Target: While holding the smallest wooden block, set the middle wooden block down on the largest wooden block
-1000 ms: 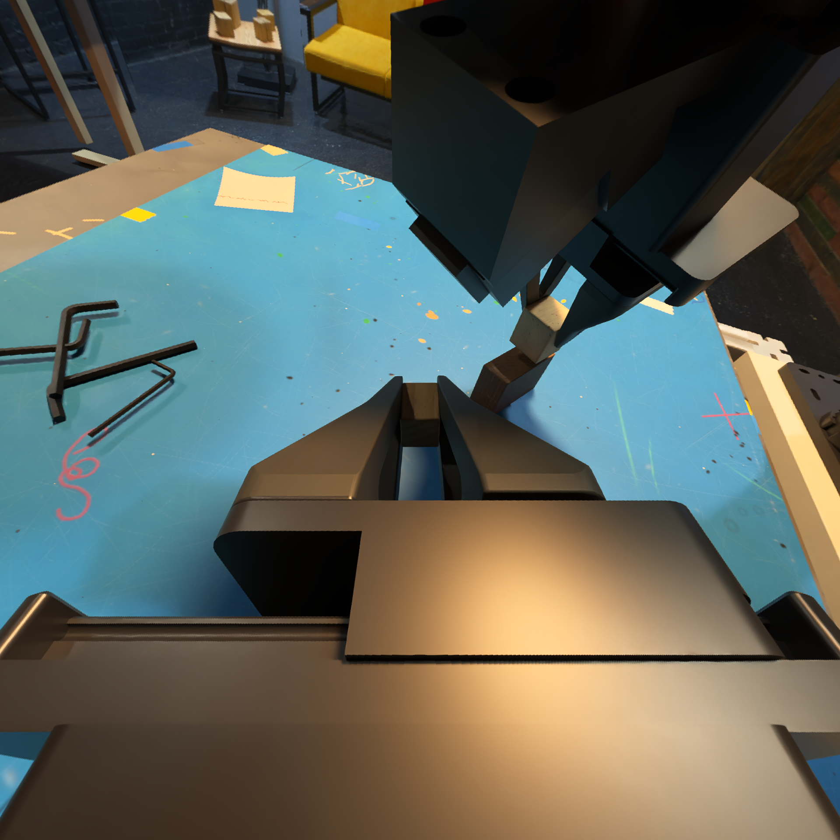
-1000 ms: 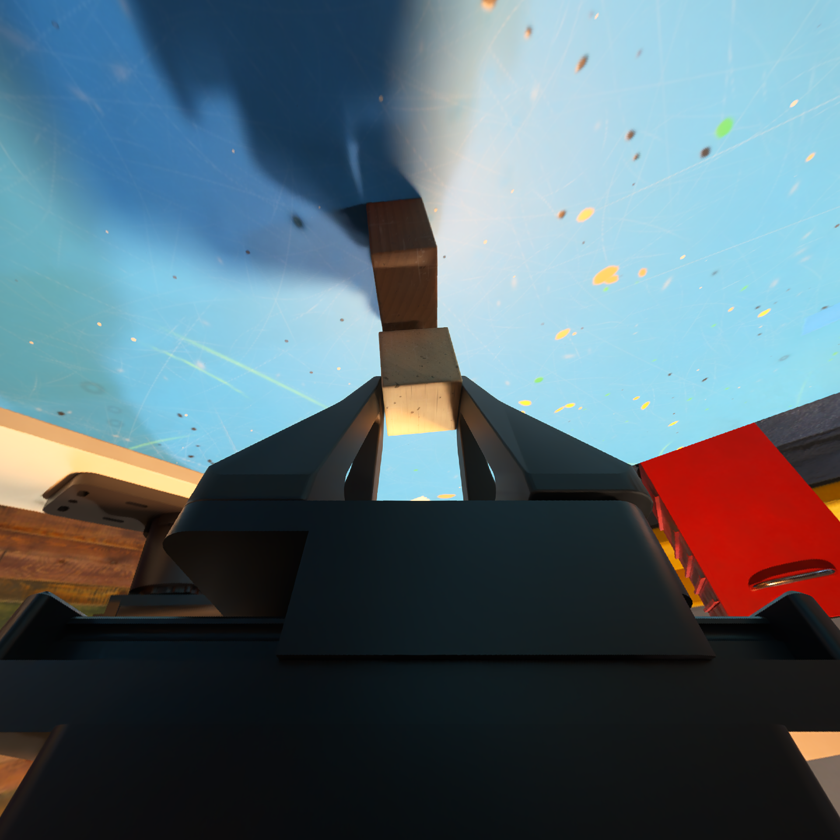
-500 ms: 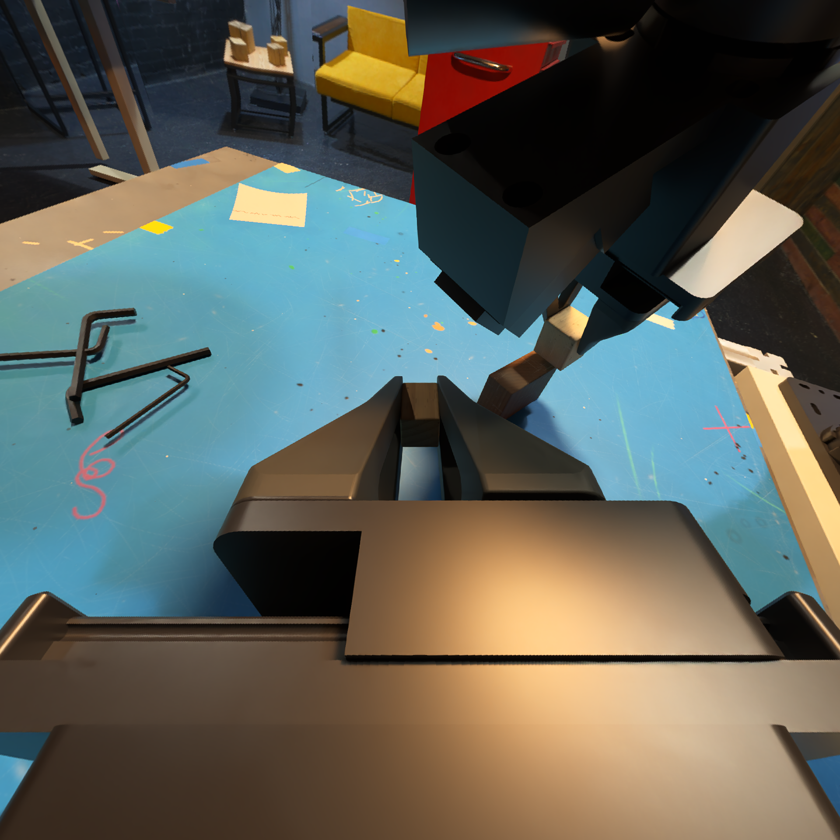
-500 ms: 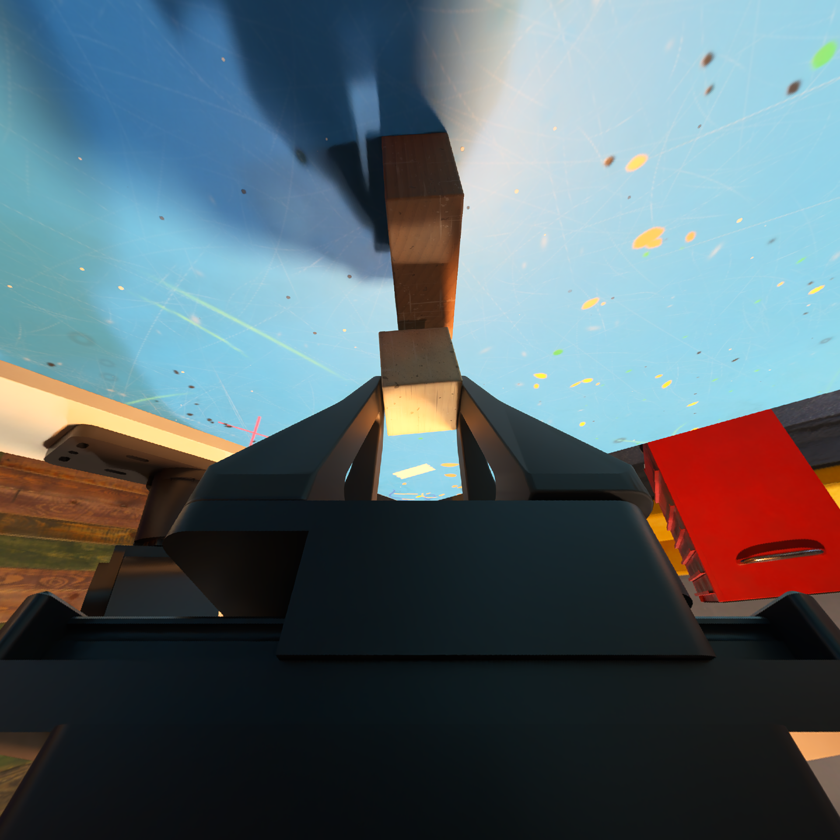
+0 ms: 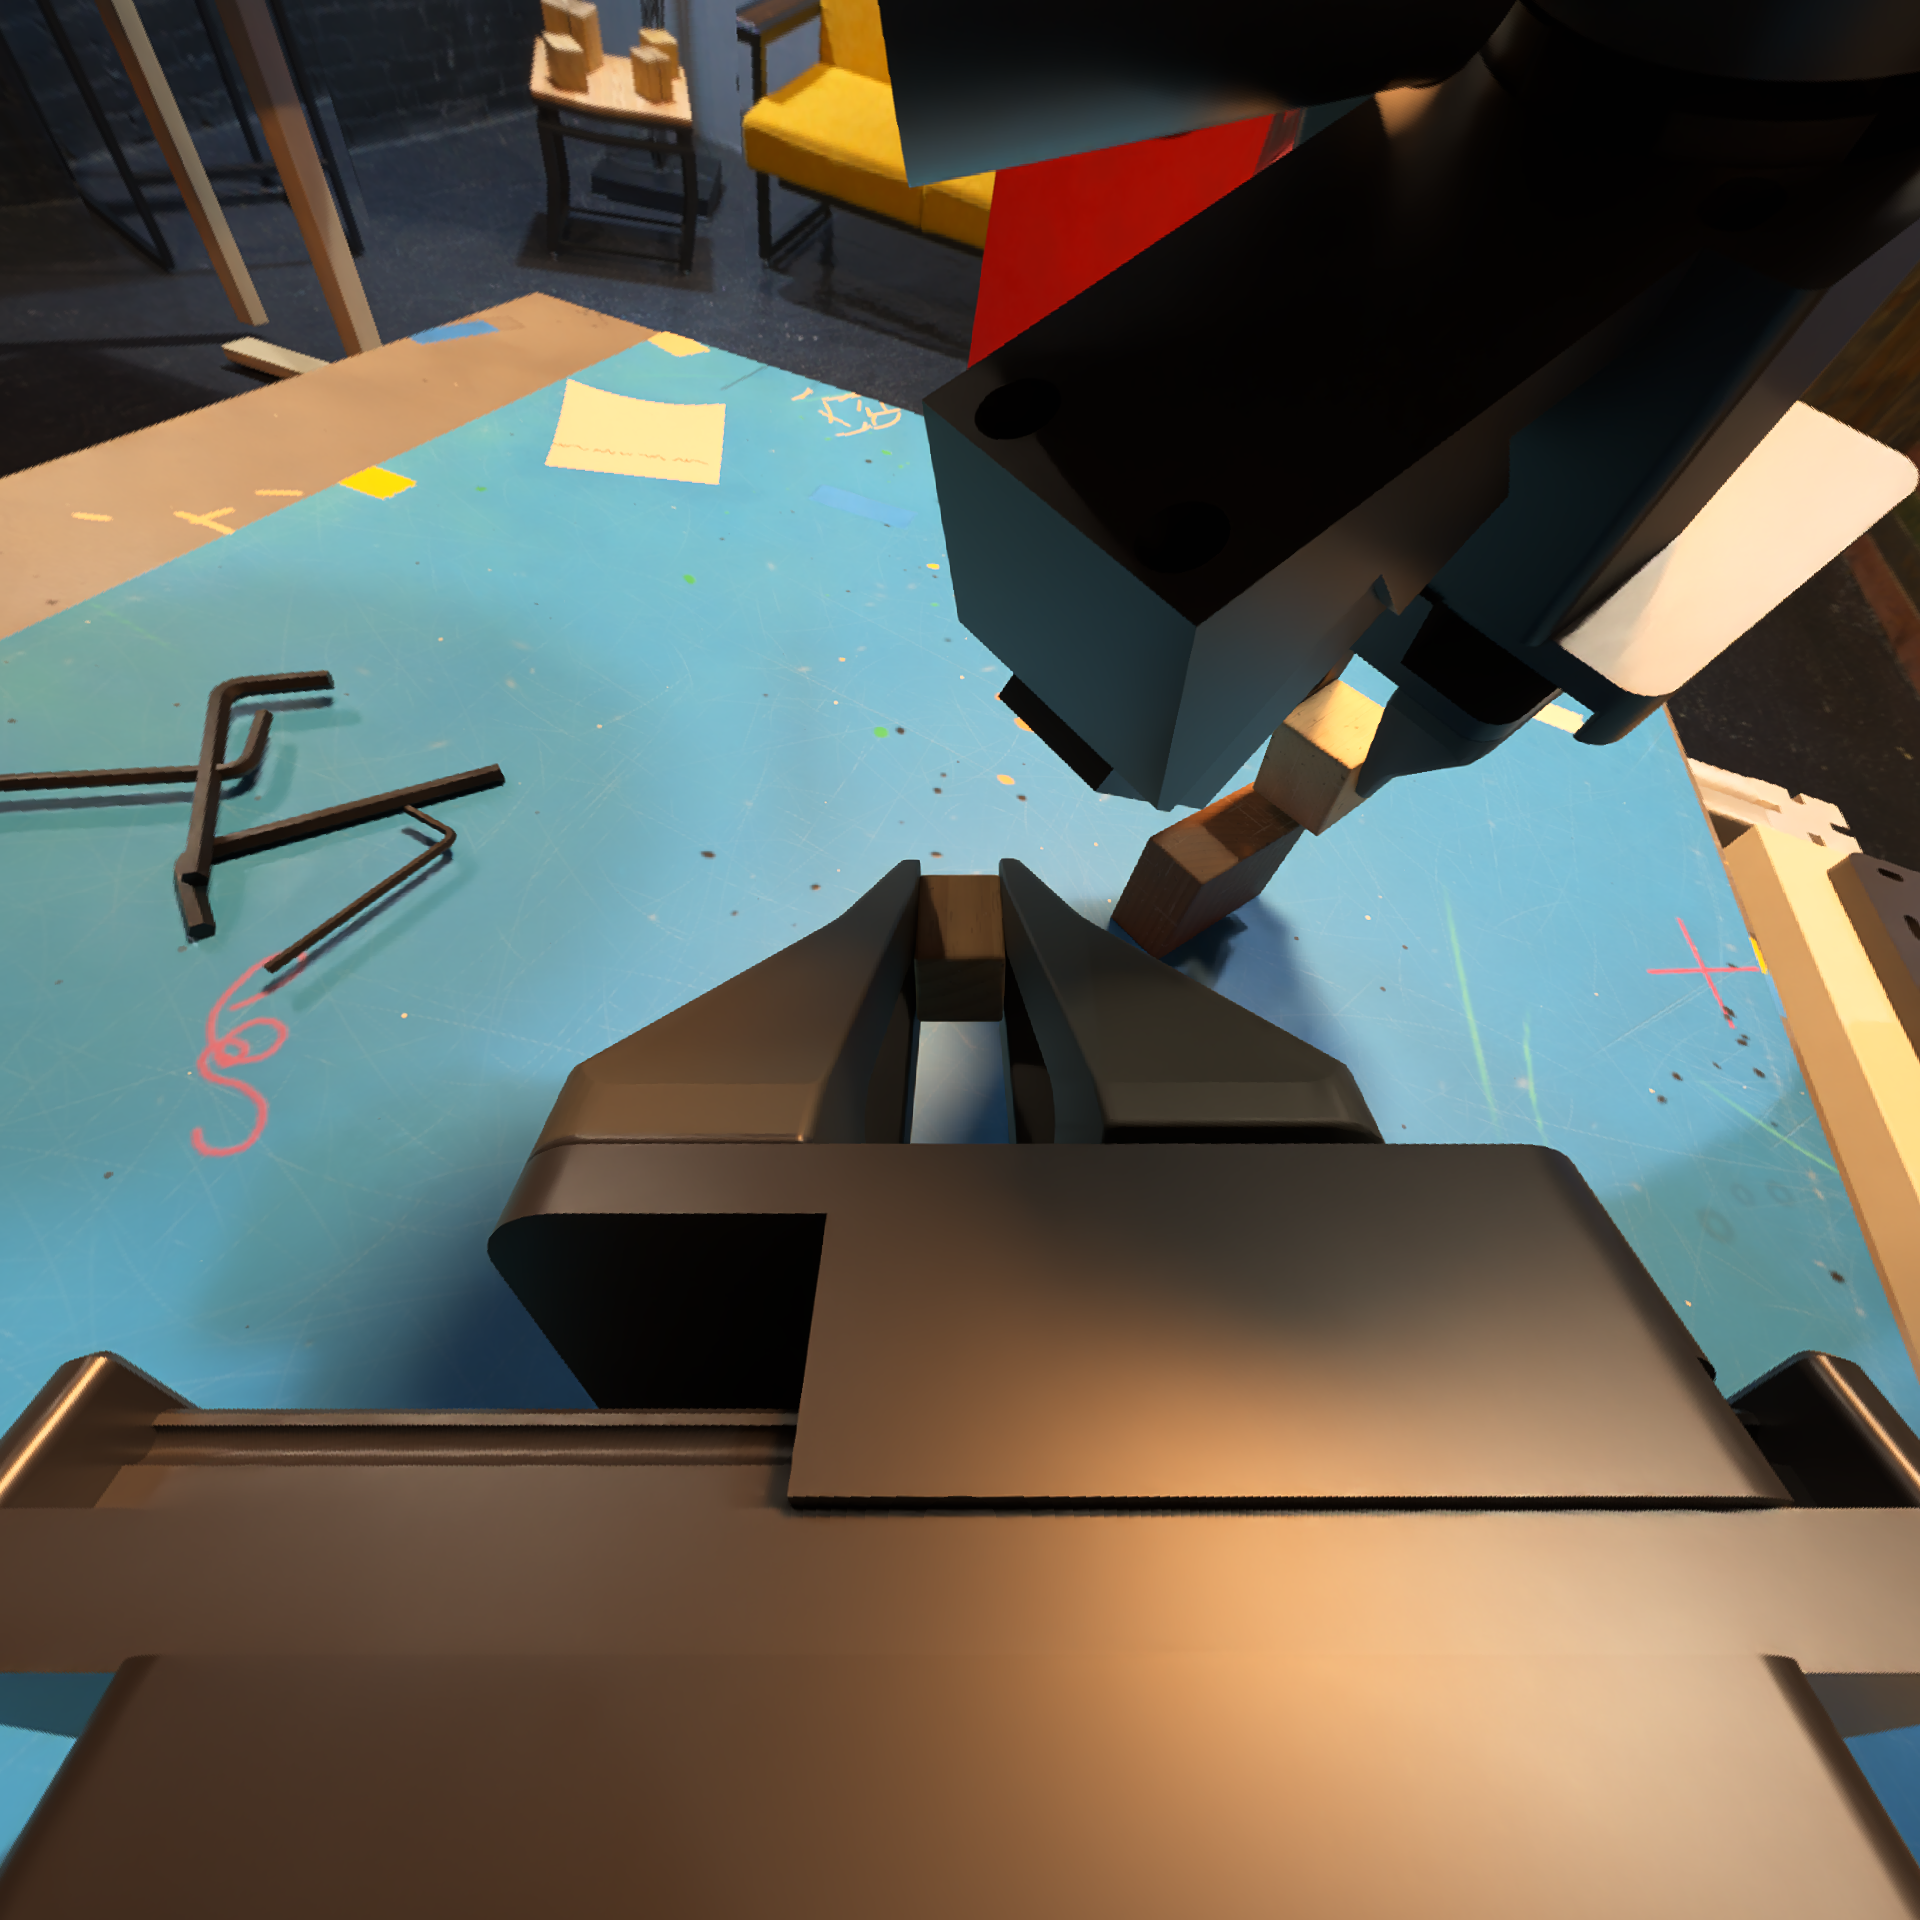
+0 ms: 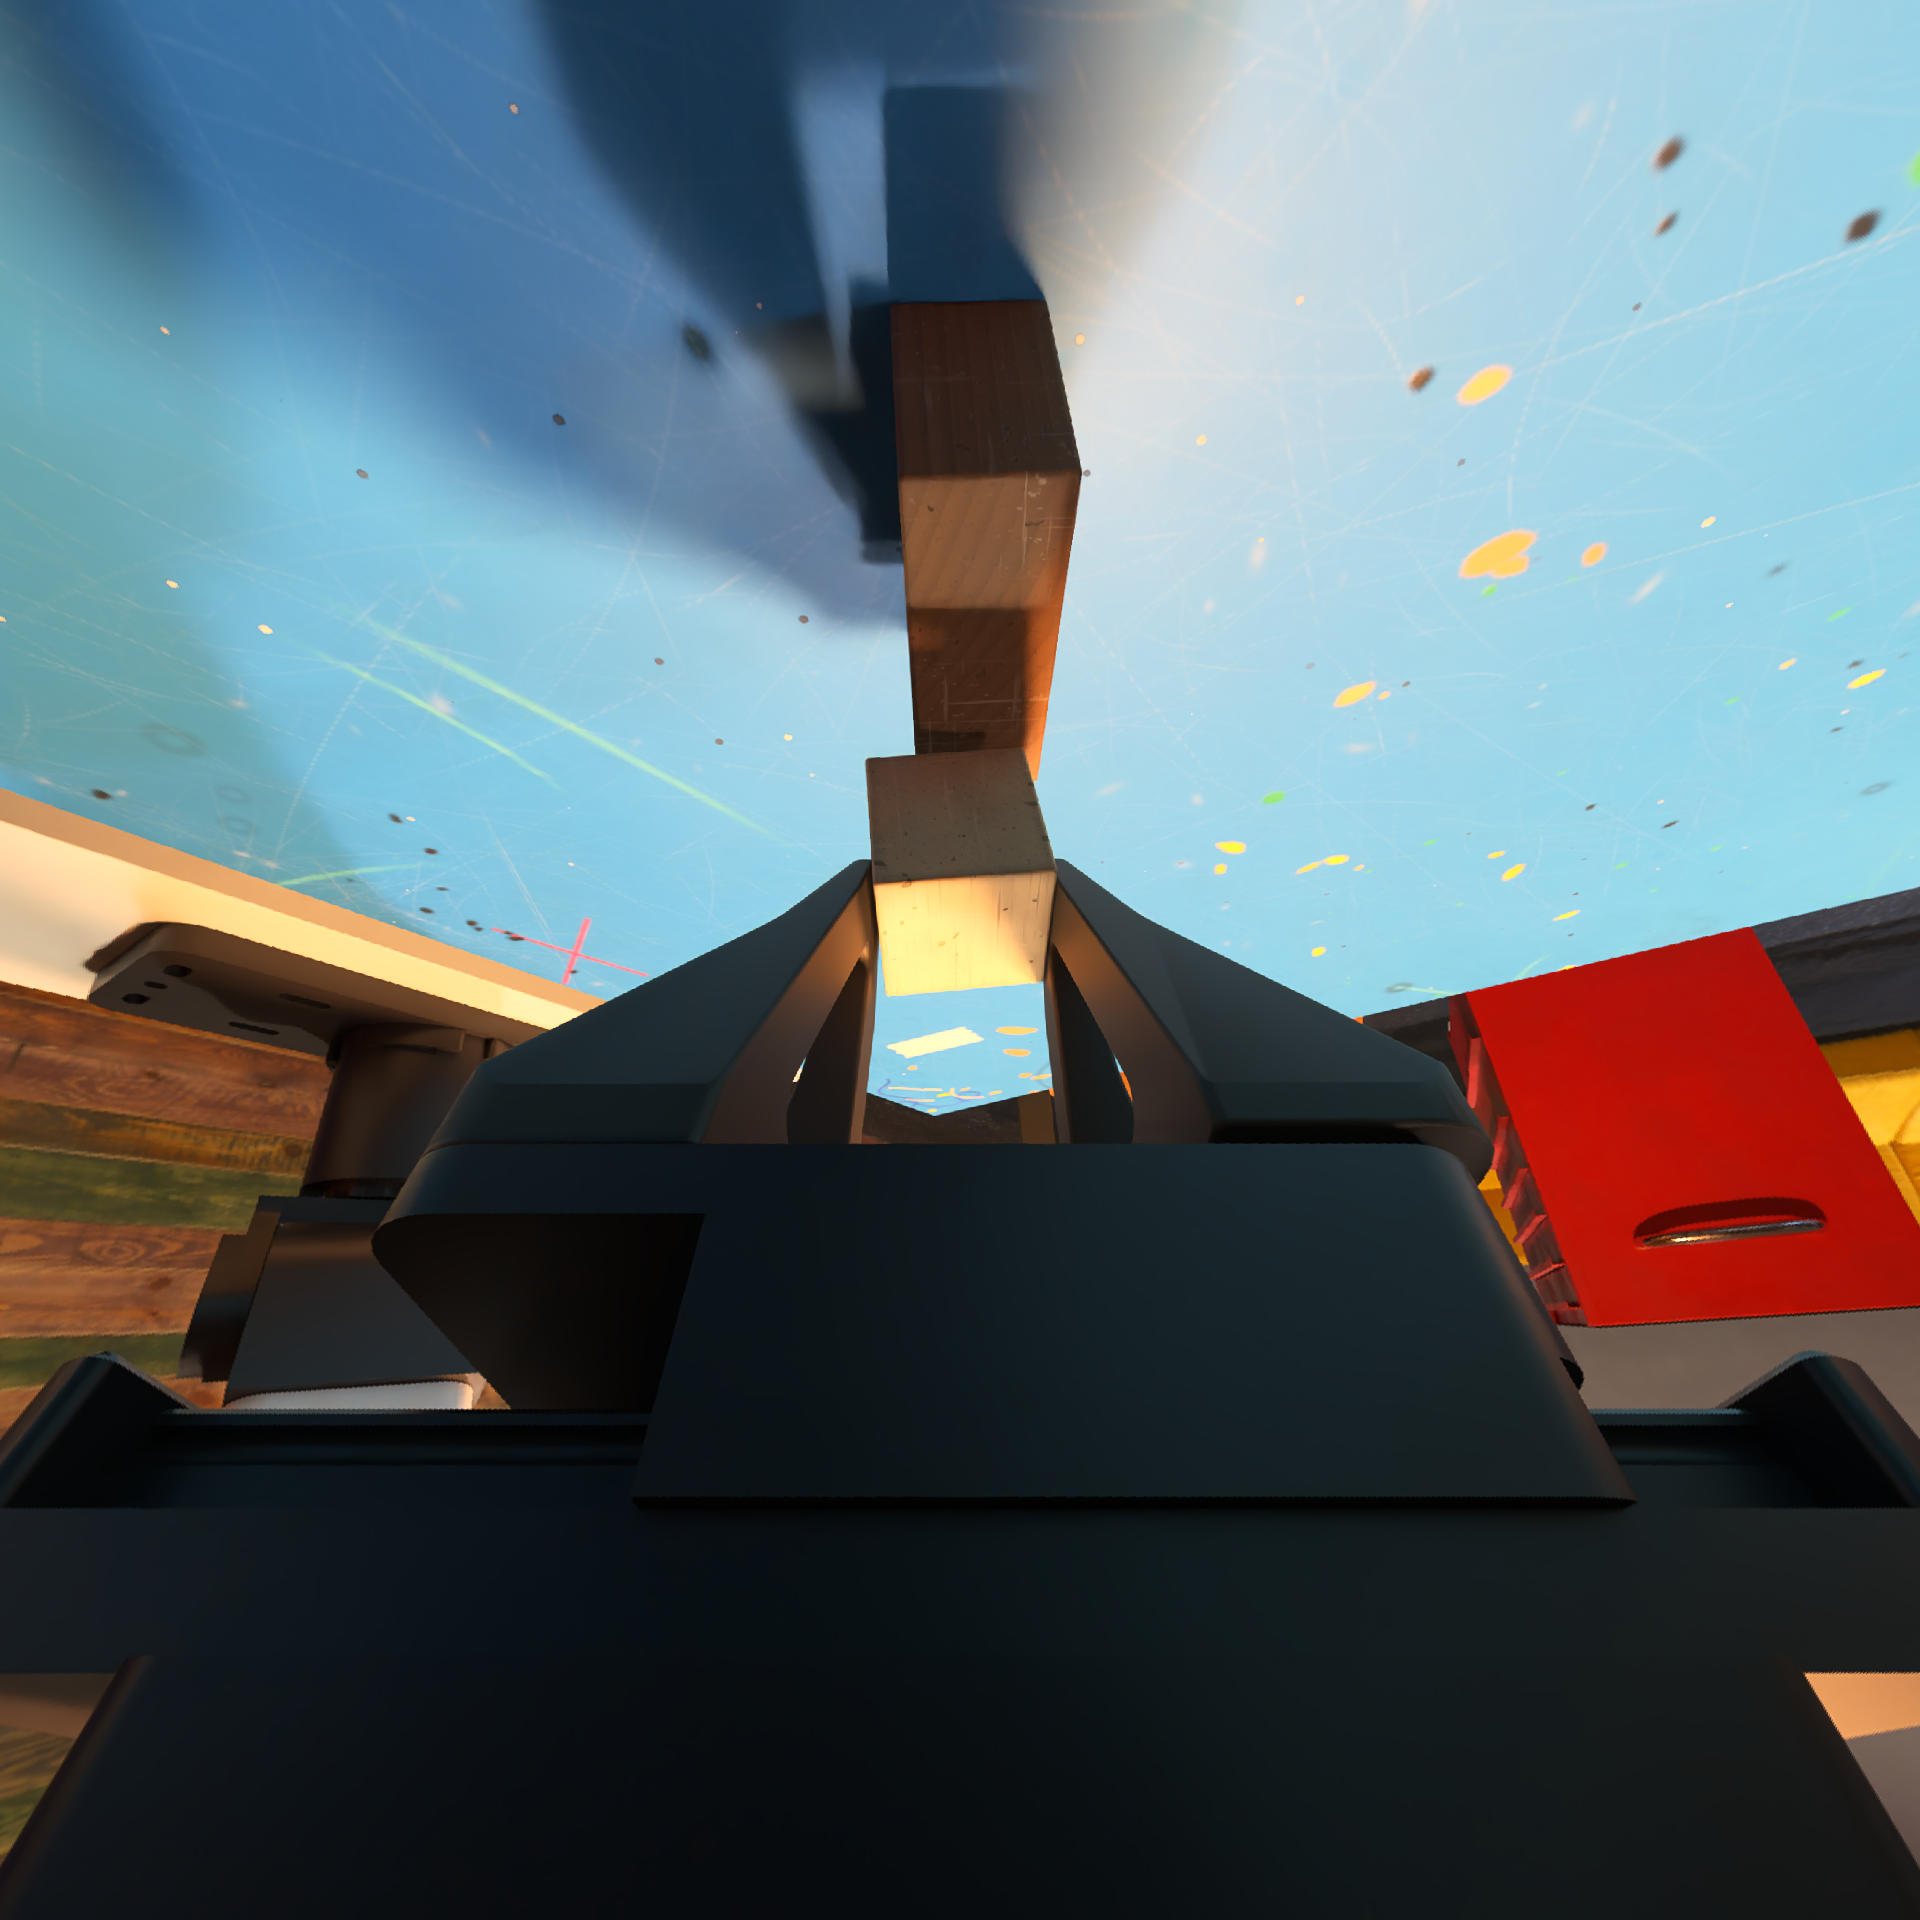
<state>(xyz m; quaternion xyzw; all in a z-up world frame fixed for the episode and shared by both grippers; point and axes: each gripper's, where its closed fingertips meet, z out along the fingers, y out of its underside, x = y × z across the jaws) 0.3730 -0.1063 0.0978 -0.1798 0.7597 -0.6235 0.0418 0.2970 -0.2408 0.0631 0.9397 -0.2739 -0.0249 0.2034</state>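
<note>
In the left wrist view my left gripper [image 5: 958, 883] is shut on the smallest block [image 5: 958, 940], a dark brown cube, above the blue table [image 5: 644, 644]. Just right of it the largest block [image 5: 1195, 878], brown and long, lies flat on the table, its far end near the pale middle block [image 5: 1320, 758]. My right gripper [image 5: 1340, 753] holds that pale block from above. In the right wrist view my right gripper [image 6: 961, 873] is shut on the pale block [image 6: 961, 883], with the largest block [image 6: 982, 520] just beyond, not yet touching it.
Several black hex keys [image 5: 260, 810] lie at the table's left, by a pink scribble [image 5: 234, 1060]. A yellow paper [image 5: 636, 442] lies at the far edge. A cream rail [image 5: 1829, 997] runs along the right edge. A red cabinet [image 6: 1662, 1122] stands beyond the table.
My right gripper has come closer to the table with the pale block, and the largest block looms larger ahead of it. The left gripper has drawn back a little, still holding its block.
</note>
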